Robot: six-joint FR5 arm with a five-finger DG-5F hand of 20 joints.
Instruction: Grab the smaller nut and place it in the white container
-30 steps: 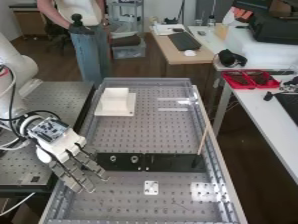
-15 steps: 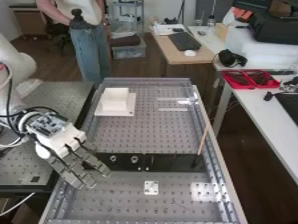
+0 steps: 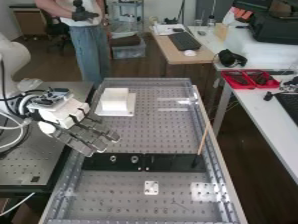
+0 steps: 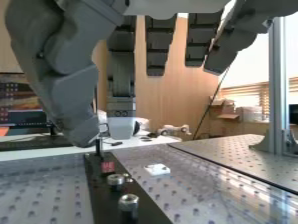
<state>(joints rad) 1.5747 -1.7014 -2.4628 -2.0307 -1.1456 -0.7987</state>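
My dark grey fingers [image 3: 74,142] do not grip the smaller round metal nut, which sits in the black bar, but the white, box-shaped container [image 3: 115,100] stands beyond my fingertips, toward the far end of the perforated grey metal surface [image 3: 149,134], the way I'd carry it.

Container [image 3: 115,101] behind bar [image 3: 171,163] on bench [image 3: 143,137]

White container [image 3: 115,100]; black bar [image 3: 174,162]; grey bench [image 3: 153,137], dotted.
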